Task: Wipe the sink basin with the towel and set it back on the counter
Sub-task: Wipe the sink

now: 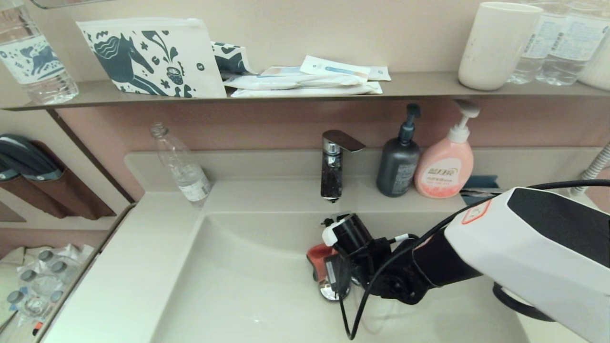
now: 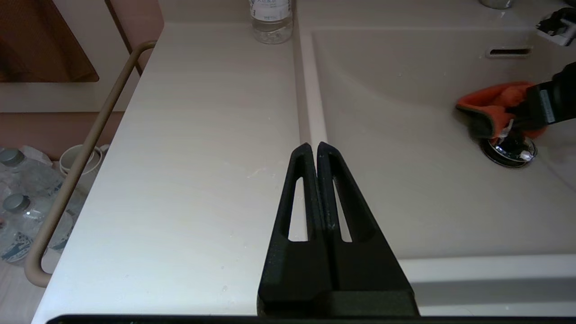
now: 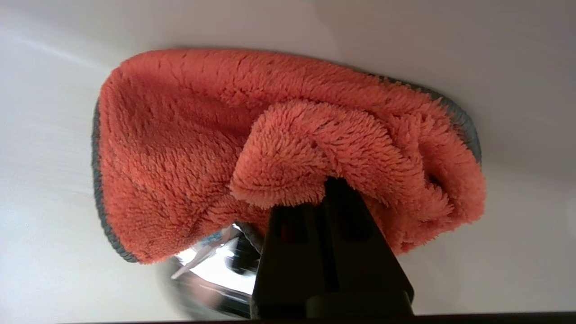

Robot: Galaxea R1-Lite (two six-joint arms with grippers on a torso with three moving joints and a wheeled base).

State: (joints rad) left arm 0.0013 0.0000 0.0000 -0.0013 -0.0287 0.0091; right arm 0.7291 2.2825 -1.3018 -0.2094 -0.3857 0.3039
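The orange-red fluffy towel (image 3: pixel 189 148) with its dark grey edge is pinched in my right gripper (image 3: pixel 321 189), whose fingers are shut on a bunched fold. It hangs low inside the off-white sink basin (image 1: pixel 238 286), just over the chrome drain plug (image 1: pixel 331 290). The towel (image 1: pixel 317 255) peeks out left of the right gripper (image 1: pixel 329 267). From the left wrist, the towel (image 2: pixel 490 105) and drain plug (image 2: pixel 510 150) show near the middle of the basin. My left gripper (image 2: pixel 313 146) is shut and empty above the counter (image 2: pixel 202 157), beside the basin's rim.
A chrome faucet (image 1: pixel 333 164) stands behind the basin, with a grey pump bottle (image 1: pixel 398 164) and a pink soap bottle (image 1: pixel 445 166) on the back ledge. A clear plastic bottle (image 1: pixel 183 166) stands at the counter's back left. A rail (image 2: pixel 85 148) runs along the counter's edge.
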